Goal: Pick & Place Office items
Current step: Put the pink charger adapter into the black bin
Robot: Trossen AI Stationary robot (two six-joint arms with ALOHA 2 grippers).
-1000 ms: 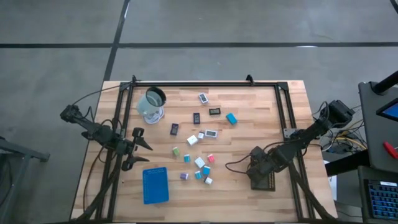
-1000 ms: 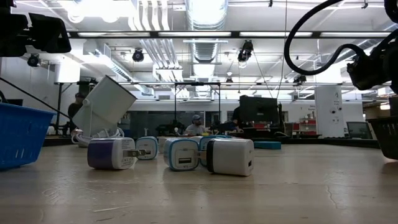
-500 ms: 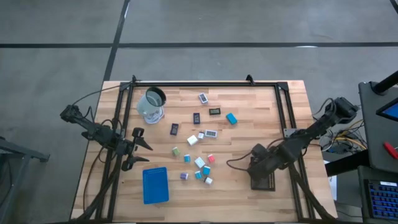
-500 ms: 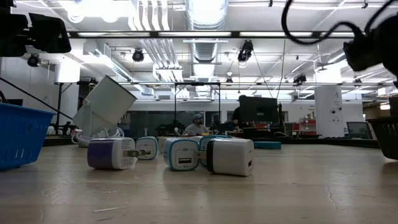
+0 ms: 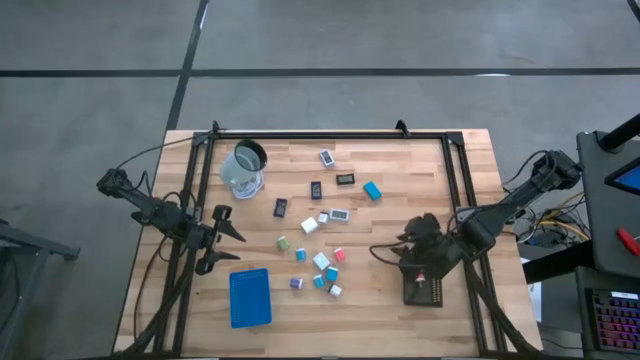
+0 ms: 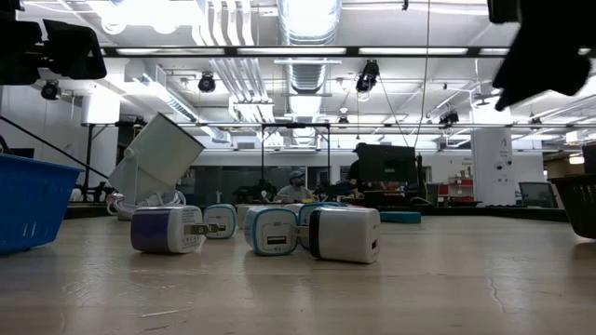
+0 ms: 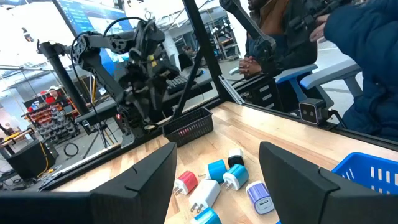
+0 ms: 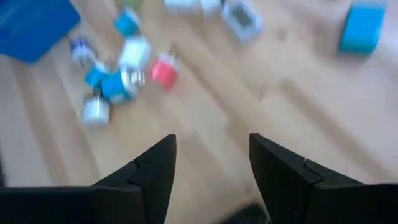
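Note:
The office items (image 5: 318, 250) are small white, teal, pink, green and purple blocks and flat labelled rectangles. They lie scattered on the wooden table's middle, with a cluster (image 6: 279, 230) near its front. My right gripper (image 5: 415, 238) hangs open and tilted down, above the black tray's (image 5: 425, 290) far end and right of the cluster. Its wrist view shows nothing between its fingers (image 8: 149, 174) and the blurred pink block (image 8: 163, 71) beyond. My left gripper (image 5: 228, 238) waits open and level at the table's left side, facing the items (image 7: 214, 180).
A blue tray (image 5: 249, 297) lies at the near left and a clear cup (image 5: 245, 168) at the far left. A black frame (image 5: 330, 135) runs along the table's far, left and right edges. A seated person (image 7: 348, 56) shows beyond the table's near edge.
My right gripper has risen from just over the black tray, and its wrist has rolled and tipped. The gap between its fingers looks unchanged. No item has moved.

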